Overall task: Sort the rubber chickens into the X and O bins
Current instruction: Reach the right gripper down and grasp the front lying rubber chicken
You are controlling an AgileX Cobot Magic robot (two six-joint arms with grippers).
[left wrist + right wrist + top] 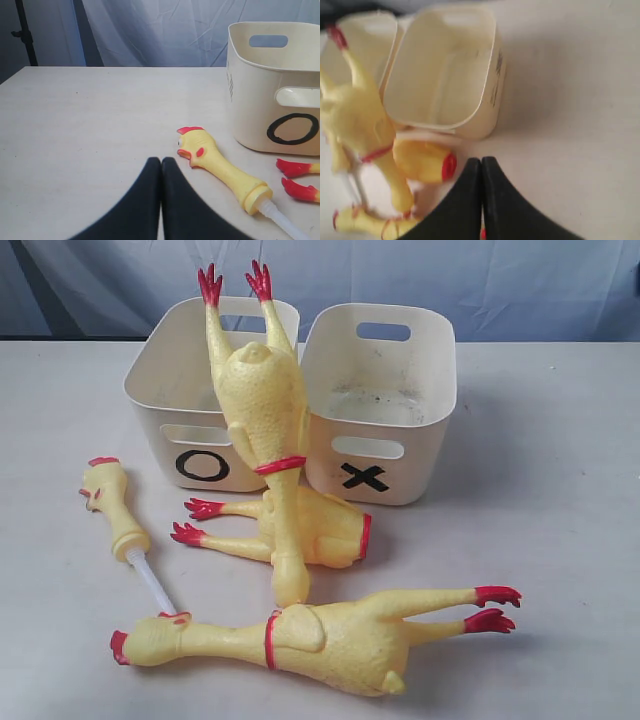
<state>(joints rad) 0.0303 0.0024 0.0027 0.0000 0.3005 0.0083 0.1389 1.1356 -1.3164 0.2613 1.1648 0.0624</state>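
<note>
The O bin (160,390) and the X bin (425,410) stand side by side at the back. One whole rubber chicken (262,405) leans head-down against them, red feet up. A headless body (325,530) lies in front of the bins. The head with the white tube (115,508) lies to the left. The other whole chicken (330,635) lies across the front. No gripper shows in the exterior view. My left gripper (161,161) is shut and empty, well back from the head (220,165). My right gripper (481,160) is shut high above the table, well away from the headless body (420,160) and the X bin (492,100).
Both bins look empty inside. A pale cloth backdrop (500,280) hangs behind the table. A dark stand (25,35) is at the far left corner. Bare tabletop (560,490) lies right of the X bin, and more bare tabletop (75,125) left of the head.
</note>
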